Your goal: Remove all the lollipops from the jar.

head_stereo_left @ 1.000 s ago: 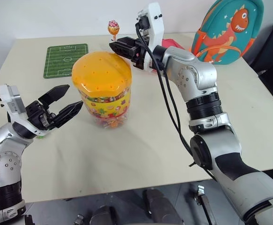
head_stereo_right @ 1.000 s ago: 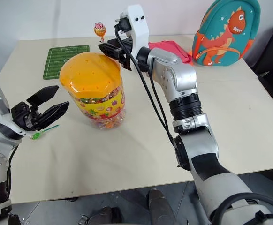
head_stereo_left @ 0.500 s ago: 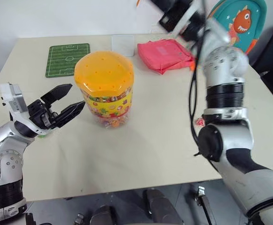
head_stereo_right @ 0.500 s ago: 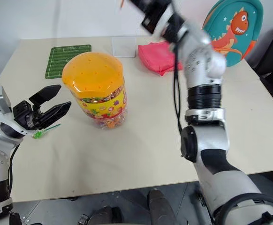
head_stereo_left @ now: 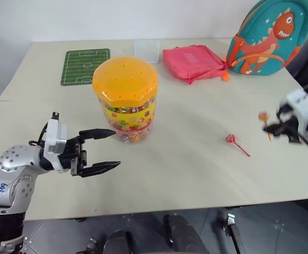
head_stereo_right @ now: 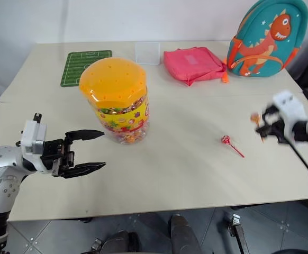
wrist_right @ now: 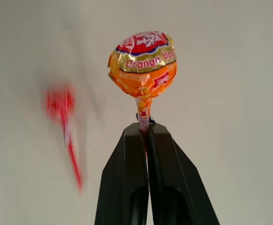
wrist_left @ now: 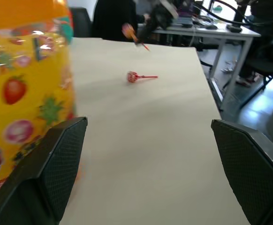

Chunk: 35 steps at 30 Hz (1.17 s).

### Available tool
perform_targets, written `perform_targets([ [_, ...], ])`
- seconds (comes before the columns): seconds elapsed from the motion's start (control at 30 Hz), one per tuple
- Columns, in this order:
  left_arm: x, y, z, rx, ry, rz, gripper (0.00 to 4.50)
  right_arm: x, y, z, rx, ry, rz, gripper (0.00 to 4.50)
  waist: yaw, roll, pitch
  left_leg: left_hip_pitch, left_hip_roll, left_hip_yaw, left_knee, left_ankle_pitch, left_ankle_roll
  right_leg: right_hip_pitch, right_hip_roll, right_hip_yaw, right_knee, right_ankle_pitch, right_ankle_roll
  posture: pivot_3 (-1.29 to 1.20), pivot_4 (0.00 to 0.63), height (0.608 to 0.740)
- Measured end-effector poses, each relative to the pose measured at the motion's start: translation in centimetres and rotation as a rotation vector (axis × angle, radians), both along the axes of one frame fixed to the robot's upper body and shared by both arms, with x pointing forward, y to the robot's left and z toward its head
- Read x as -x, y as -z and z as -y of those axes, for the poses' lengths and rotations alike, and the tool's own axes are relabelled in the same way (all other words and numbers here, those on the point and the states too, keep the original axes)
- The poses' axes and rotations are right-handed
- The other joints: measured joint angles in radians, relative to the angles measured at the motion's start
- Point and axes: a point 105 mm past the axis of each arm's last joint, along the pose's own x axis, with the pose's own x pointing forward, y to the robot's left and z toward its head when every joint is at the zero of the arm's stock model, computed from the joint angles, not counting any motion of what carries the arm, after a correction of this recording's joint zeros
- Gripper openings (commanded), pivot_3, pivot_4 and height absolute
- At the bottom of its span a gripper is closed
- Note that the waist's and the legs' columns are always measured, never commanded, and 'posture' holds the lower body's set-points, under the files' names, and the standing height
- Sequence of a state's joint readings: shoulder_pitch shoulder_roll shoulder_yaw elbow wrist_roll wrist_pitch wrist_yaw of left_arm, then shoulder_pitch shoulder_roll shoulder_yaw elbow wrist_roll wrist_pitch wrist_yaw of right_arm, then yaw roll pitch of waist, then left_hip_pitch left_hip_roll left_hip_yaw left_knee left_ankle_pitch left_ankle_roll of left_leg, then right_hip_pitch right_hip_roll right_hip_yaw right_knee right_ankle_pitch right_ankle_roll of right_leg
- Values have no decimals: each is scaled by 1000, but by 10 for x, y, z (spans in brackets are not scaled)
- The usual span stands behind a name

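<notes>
My right claw (wrist_right: 146, 133) is pinched tight on the stick of the orange lollipop (wrist_right: 142, 63), holding it above the desk (head_stereo_left: 186, 159) out at my right side, near the red lollipop (head_stereo_left: 231, 139) that already lies flat on the surface with its stick pointing away from the jar. My left claw (head_stereo_left: 106, 151) is spread wide and holds nothing; it points level across my front, just beside the jar (head_stereo_left: 125, 98), with one finger close to the label band though I cannot tell whether it touches. The jar stands upright near the middle of the desk with its domed orange lid on, and I see no stick rising from any of the lid's holes. As I judge it, the task is close to finished: the red one is out and down, the orange one is out and only needs setting on the desk. I cannot make out the green one from here, so I cannot say for certain where it lies; what is left seems to be releasing the orange lollipop.
</notes>
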State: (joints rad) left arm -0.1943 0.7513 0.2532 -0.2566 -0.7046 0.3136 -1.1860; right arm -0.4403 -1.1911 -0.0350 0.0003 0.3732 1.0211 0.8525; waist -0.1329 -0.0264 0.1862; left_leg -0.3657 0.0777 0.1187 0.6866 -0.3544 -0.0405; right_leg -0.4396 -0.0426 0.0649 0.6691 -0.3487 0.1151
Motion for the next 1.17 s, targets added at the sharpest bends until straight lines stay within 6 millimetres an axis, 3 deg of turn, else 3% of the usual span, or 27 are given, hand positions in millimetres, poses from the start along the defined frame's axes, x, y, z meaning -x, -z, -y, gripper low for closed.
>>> perform_targets([
  [0.07, 0, 0, 0, -2, 1, 3, 4500, 12, 16, 5, 52, 2, -53, 37, 3, 1, 0, 0, 0, 2, 1, 1, 1, 0, 0, 2, 0, 0, 0, 0, 150, 740],
  [0.23, -1, 1, 6, 1, 25, 1, 4500, 9, 20, 2, 48, 4, 3, 37, 18, 1, 0, 0, 0, 2, 4, 0, 1, 0, 1, 2, 1, 0, 0, 0, 150, 740],
  [0.27, -2, 2, 6, 2, 28, -5, 4500, 8, 23, -1, 36, 3, 7, 483, 24, 1, 0, 0, -1, 2, 4, 0, 1, 0, 1, 2, 1, 0, 0, 0, 150, 740],
  [0.37, -5, 5, 1, -3, 15, -24, 4500, 10, 31, -3, 18, 3, -9, 1274, 38, 1, 0, -1, -2, 2, 4, 0, 1, -1, 0, 2, 1, 0, 0, 0, 150, 740],
  [0.7, -14, 14, -22, -18, -87, -73, 4500, 17, 19, -3, -1, -64, 74, 4482, 69, 1, 0, -4, -3, 2, 9, -1, 3, 0, 0, 0, 1, 0, 1, 0, 150, 740],
  [0.87, -21, 30, -46, -87, -224, -120, 4500, 32, 1, -14, -24, -264, 209, 4482, 78, 1, 0, -3, -3, 2, 9, -1, 3, 3, 0, -2, -1, 0, 1, 0, 150, 740],
  [1.0, -18, 47, -64, -139, -321, -146, 4500, 44, -27, -60, -227, -501, 515, 4482, 76, 0, -1, 1, 0, 3, 9, -2, 2, 11, 2, -6, -4, 1, 0, 0, 150, 740],
  [1.03, -17, 52, -70, -157, -366, -137, 4500, 50, -29, -89, -309, -587, 578, 4482, 76, 0, -1, 2, 1, 2, 9, -2, 2, 11, 2, -6, -4, 1, 0, 0, 150, 740],
  [1.1, -16, 57, -74, -159, -405, -129, 4500, 65, -10, -127, -355, -731, 543, 4482, 77, 0, -1, 3, 1, 2, 9, -3, 1, 12, 2, -6, -3, 1, 0, 0, 150, 740],
  [1.17, -13, 65, -75, -161, -445, -122, 4500, 80, 22, -155, -377, -848, 469, 4482, 87, 0, -1, 3, 0, 1, 10, -4, 3, 12, 1, -8, -4, 1, 0, 0, 150, 740],
])
